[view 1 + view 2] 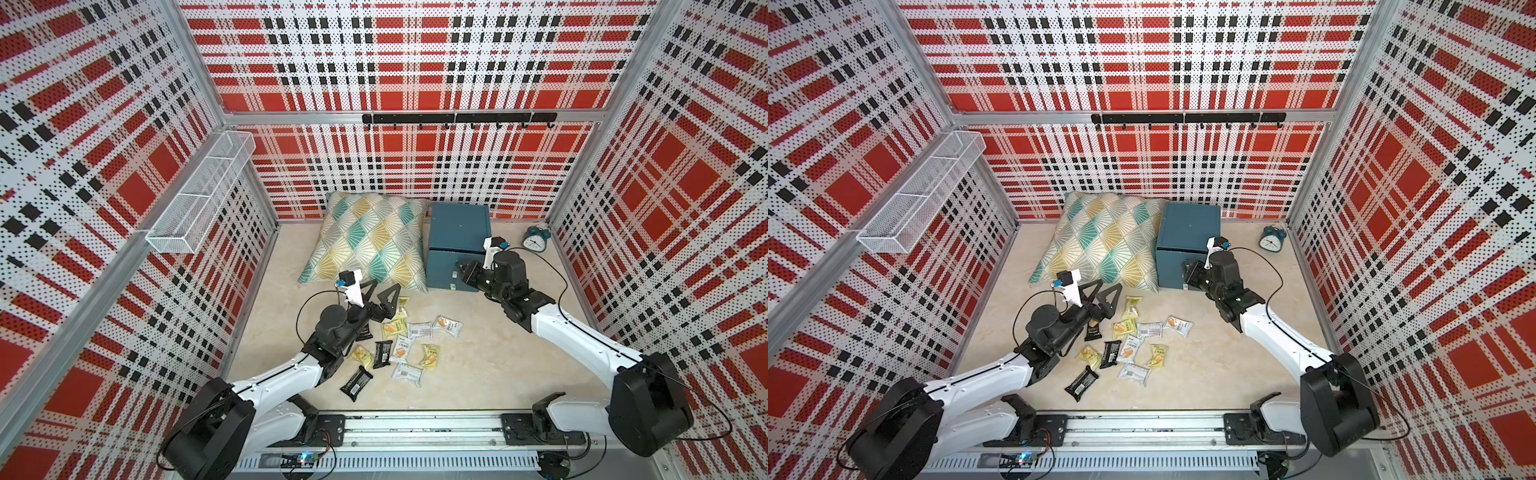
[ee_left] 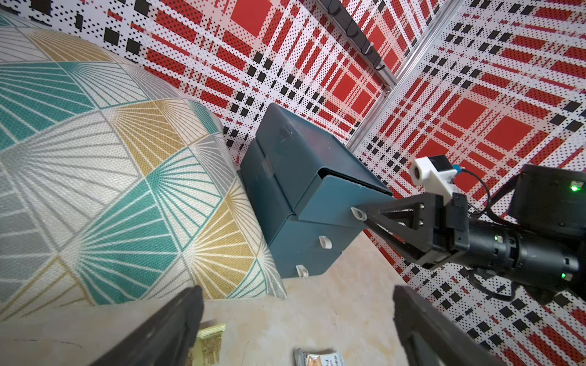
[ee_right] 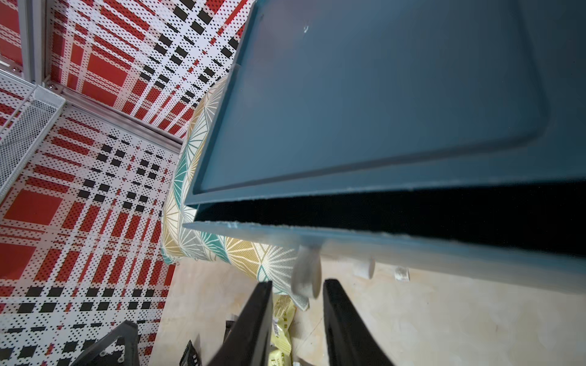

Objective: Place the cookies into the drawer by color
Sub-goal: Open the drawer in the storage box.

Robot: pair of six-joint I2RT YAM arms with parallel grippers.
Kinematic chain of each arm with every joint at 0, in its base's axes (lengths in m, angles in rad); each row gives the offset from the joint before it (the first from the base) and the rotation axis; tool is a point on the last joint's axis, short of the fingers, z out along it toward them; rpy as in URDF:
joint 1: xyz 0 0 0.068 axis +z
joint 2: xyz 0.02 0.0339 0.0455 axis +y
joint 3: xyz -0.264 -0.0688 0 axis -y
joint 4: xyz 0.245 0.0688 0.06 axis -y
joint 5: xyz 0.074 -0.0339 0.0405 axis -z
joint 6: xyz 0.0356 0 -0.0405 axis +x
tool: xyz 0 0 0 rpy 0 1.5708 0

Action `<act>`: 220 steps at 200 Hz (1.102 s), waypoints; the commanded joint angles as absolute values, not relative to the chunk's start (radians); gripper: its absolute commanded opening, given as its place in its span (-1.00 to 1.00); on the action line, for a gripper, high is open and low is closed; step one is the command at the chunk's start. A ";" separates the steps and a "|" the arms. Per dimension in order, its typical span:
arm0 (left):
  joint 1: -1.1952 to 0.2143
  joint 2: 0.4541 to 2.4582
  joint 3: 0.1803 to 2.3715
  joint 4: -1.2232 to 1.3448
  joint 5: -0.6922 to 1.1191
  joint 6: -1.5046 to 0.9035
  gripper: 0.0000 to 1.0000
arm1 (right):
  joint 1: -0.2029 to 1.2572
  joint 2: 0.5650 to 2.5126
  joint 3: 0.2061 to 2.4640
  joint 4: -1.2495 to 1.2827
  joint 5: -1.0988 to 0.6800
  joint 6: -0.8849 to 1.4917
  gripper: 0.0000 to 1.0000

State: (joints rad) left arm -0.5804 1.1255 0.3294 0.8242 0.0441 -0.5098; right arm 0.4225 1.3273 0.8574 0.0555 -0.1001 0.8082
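The cookies [image 1: 399, 345] lie scattered on the beige floor in both top views, in black, yellow and white wrappers. My left gripper [image 1: 385, 284] hovers open at the pile's far edge, holding nothing; a yellow packet [image 2: 209, 342] and a white packet [image 2: 317, 358] show beneath it. The teal drawer [image 1: 457, 226] stands behind, next to the cushion. Its top drawer front [image 2: 329, 202] is ajar, with a dark gap above it. My right gripper [image 3: 298, 285] has narrowed jaws either side of the top white handle [image 3: 306, 272], with a gap still showing on one side.
A patterned cushion [image 1: 370, 241] leans against the chest's left side. A teal alarm clock [image 1: 536, 239] stands at the back right. A white wire basket [image 1: 203, 191] hangs on the left wall and a black hook rail [image 1: 457, 118] on the back wall.
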 commanded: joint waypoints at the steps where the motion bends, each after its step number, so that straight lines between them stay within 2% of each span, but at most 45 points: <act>1: -0.590 1.114 0.320 0.845 0.033 -0.491 0.98 | 0.429 1.368 0.904 0.054 -0.075 0.799 -0.39; 64: -0.599 1.110 0.320 0.842 0.030 -0.487 0.98 | 0.428 1.430 0.957 0.004 -0.026 0.784 -0.47; 112: -0.603 1.095 0.317 0.836 0.020 -0.482 0.98 | 0.433 1.426 0.944 -0.006 -0.028 0.785 -1.00; 220: -0.609 1.054 0.300 0.827 -0.027 -0.477 0.98 | 0.623 1.146 0.732 -0.117 0.118 0.838 -1.00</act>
